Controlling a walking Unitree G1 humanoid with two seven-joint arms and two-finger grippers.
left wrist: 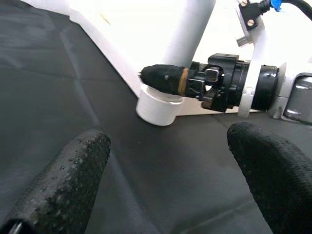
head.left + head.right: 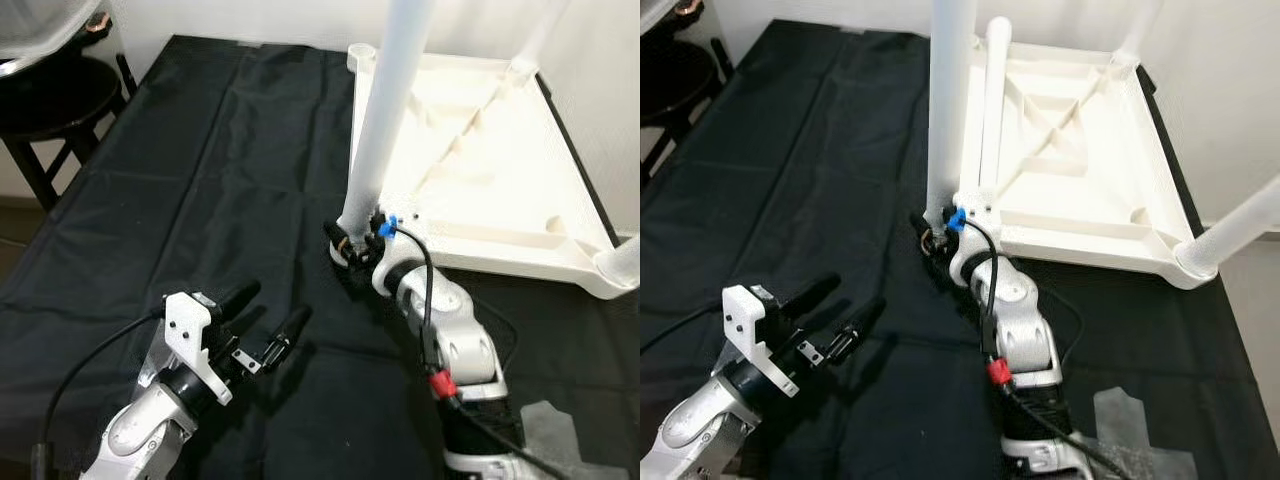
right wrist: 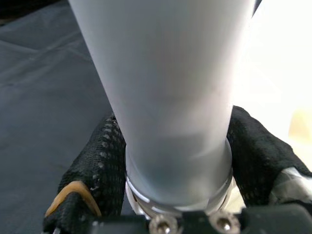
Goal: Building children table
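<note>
the black cloth (image 2: pixel 200 180) carries the upturned white table top (image 2: pixel 480 170), its near corner socket taking an upright table leg (image 2: pixel 385 120). the right gripper (image 2: pixel 352 248) clamps the leg's base, apparently seated. the left gripper (image 2: pixel 262 322) hovers nearby, spread open, holding nothing.

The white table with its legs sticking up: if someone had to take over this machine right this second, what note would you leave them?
Right gripper: shut on the base of a white leg, at the near left corner of the upturned tabletop on the black cloth.
Left gripper: open, holding nothing, low over the cloth, pointing toward that leg.
Done: legs stand at the two right corners, including the near right leg.
Left: whether the gripped leg is fully seated cannot be told; probably finish fixing it, fit the far left leg, then turn the table upright.
</note>
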